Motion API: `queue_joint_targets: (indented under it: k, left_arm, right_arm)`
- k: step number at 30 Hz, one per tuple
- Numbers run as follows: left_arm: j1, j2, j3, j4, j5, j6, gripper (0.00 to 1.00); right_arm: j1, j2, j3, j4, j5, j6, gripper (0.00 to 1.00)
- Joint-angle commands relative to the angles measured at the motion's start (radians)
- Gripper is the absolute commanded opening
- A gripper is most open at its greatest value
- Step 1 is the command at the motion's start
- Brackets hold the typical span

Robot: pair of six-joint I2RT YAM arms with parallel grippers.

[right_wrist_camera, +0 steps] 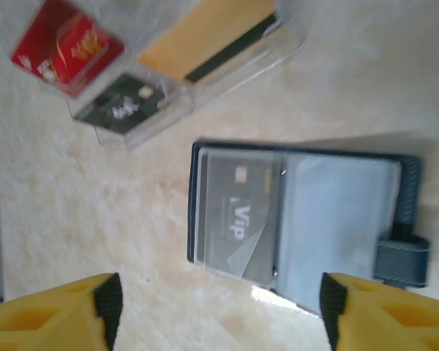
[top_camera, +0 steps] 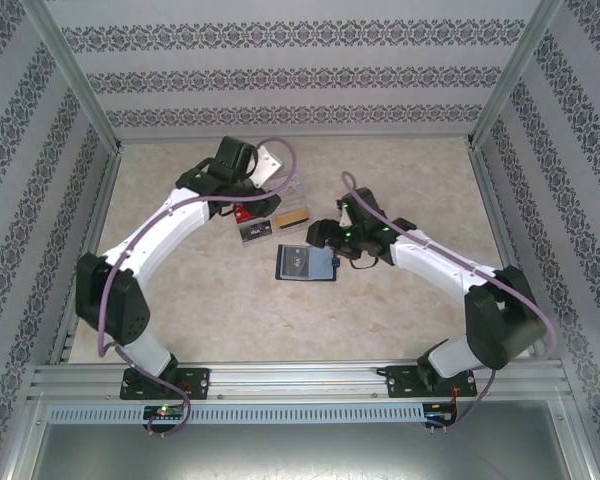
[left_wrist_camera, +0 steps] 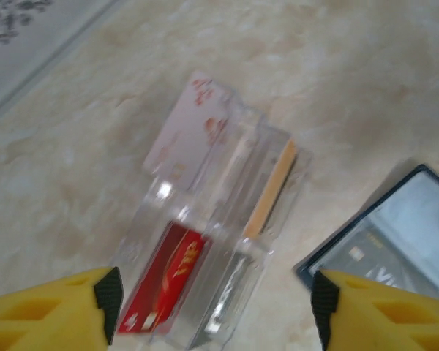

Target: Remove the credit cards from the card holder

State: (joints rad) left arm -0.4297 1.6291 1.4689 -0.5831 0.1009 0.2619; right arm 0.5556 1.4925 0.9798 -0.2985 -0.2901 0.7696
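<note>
1. Table [top_camera: 180, 300]: beige marbled top that bears every item below.

2. Card holder [top_camera: 306, 263]: dark navy and book-like, lying open and flat near the middle of the table, nearest the arm bases. The right wrist view shows two clear pockets side by side. One pocket holds a grey card marked "Vip" [right_wrist_camera: 238, 216]. A closure tab [right_wrist_camera: 402, 263] juts from the edge of the other side.

3. Right gripper [top_camera: 325, 238]: at the holder's far right corner, with yellow fingers [right_wrist_camera: 51, 314] spread wide and pinching nothing. It does not touch the holder.

4. Clear plastic sleeve strip [top_camera: 275, 215]: lies on the table just beyond the holder, separate from it. It is transparent and has several pockets.
   - Red card [right_wrist_camera: 69, 44]: glossy with gold print, in an end pocket.
   - Black card [right_wrist_camera: 124, 102]: in the pocket beside the red one, on the side nearer the holder.
   - Orange-gold card [right_wrist_camera: 205, 40]: has a dark stripe along one long edge, in the neighbouring pocket.
   - White-pinkish card [left_wrist_camera: 194, 128]: has red marks and sits at the strip's far end. It is only partly sleeved.

5. Left gripper [top_camera: 252, 200]: over the sleeve strip, with fingers [left_wrist_camera: 58, 311] spread wide and gripping nothing. The red card lies between them in the left wrist view.
</note>
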Motion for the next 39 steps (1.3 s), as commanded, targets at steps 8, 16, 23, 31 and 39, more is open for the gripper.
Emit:
queue_joint_targets:
  k: [8,16,23,31,39]
  left_arm:
    - [0.052,-0.205,-0.263,0.029,-0.232,-0.475,0.99]
    - [0.069,-0.308,-0.422,0.060,-0.159,-0.661,0.99]
    - [0.071,-0.296,-0.451,0.072,-0.039,-0.745,0.99]
    - [0.071,-0.258,-0.456,0.086,0.141,-0.738,0.98]
    - [0.070,-0.165,-0.503,0.226,0.413,-0.852,0.71]
  right_arm:
    - [0.146,0.225,0.132,-0.126,0.164,0.023,0.54]
    - [0.158,0.356,0.238,-0.188,0.216,0.020,0.49]
    - [0.163,0.434,0.288,-0.239,0.244,0.029,0.41]
    - [0.159,0.476,0.310,-0.272,0.242,0.014,0.30]
    - [0.135,0.464,0.264,-0.230,0.210,-0.014,0.21]
